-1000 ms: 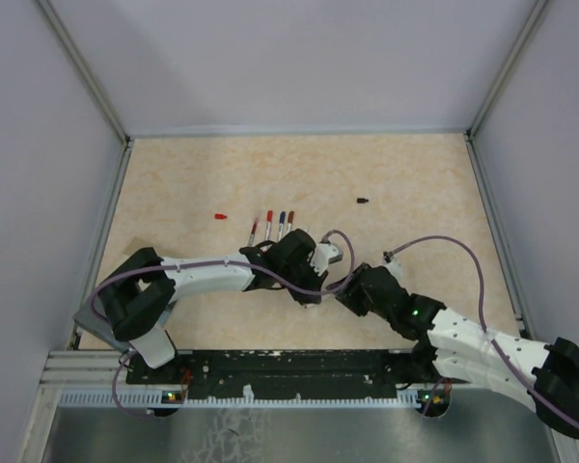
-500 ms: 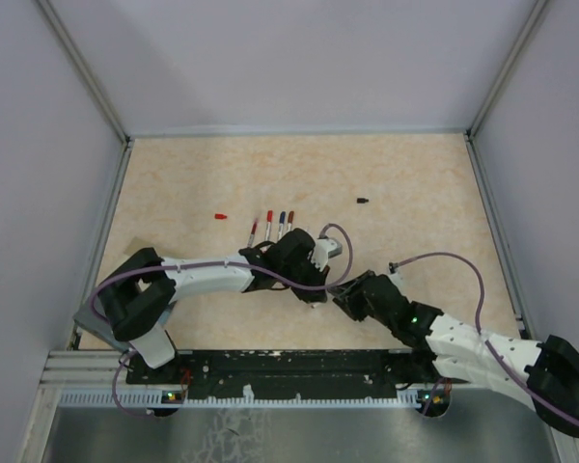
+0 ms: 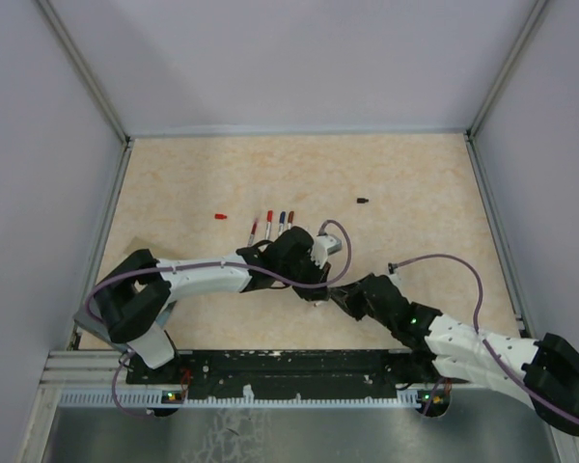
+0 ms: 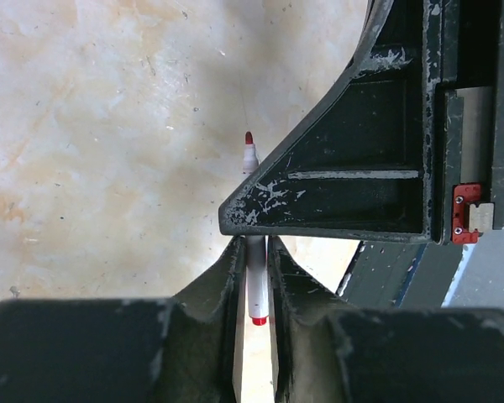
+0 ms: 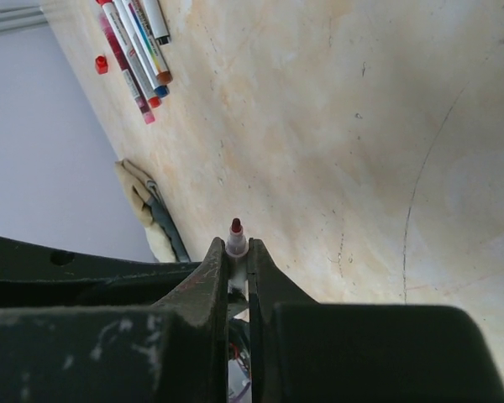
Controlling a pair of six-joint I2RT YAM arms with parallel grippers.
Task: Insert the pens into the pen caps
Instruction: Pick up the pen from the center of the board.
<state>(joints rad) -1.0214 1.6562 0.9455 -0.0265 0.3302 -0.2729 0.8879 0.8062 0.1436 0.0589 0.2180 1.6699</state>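
Five pens [image 3: 269, 223] are lying side by side on the desk [image 3: 415, 174]. Their white barrels are nearly touching and their coloured tips are pointing toward 12 o'clock. Counting from 9 toward 3 o'clock, the first four tips are showing dark red, red, blue and dark red.

Two caps are lying loose. One red cap [image 3: 219, 216] is sitting near the row on its 9 o'clock side, and one black cap [image 3: 363, 201] is resting well apart at about 2 o'clock from the row.

One more, the sixth pen [image 4: 257, 290], is being held by both tools, which are meeting at roughly 5 o'clock from the row. The left tool [image 4: 254, 256] is clamping the white barrel near its red end, and the bare red tip is sticking out toward 12 o'clock in the left wrist view. The right tool [image 5: 235, 252] is pinching the same pen just behind that tip, its fingers pressed close with only the tip poking out beyond them.

From the right wrist view the row and the red cap are showing at 11 o'clock. The frame edge is cutting them there, so I cannot tell the count from that side.
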